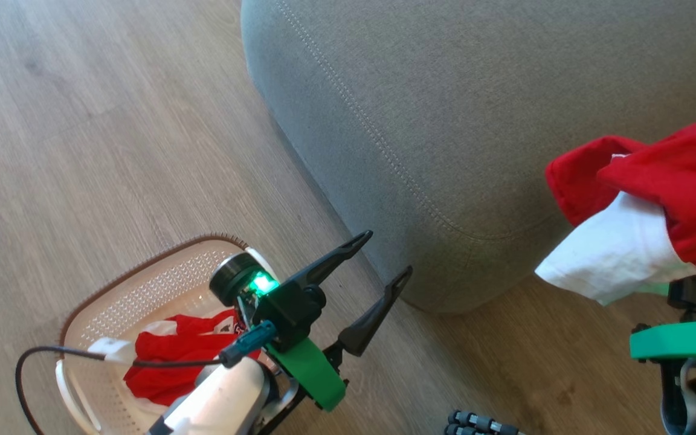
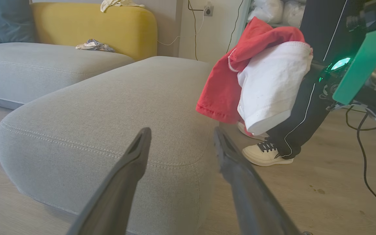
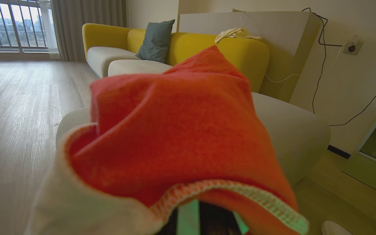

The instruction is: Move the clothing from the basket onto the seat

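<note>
The cream basket [image 1: 136, 290] sits on the floor at the lower left, and a red garment with a white stripe [image 1: 173, 356] lies in it. Above the basket's right side my left gripper [image 1: 389, 252] is open and empty, its fingers pointing at the corner of the grey seat [image 1: 444, 109]. In the left wrist view the left gripper [image 2: 182, 130] is open in front of the seat [image 2: 109, 107]. The red and white garment [image 1: 644, 211] hangs over my right gripper [image 1: 695, 284] just beyond the seat's near edge, hiding the fingers. The red and white garment [image 3: 181, 130] also covers the right wrist view.
A person's dark trouser leg and white shoe [image 2: 266, 154] stand on the wooden floor right of the seat. A black cable [image 2: 364, 130] trails over the floor there. A yellow sofa back [image 2: 109, 29] with small cloths rises behind the seat.
</note>
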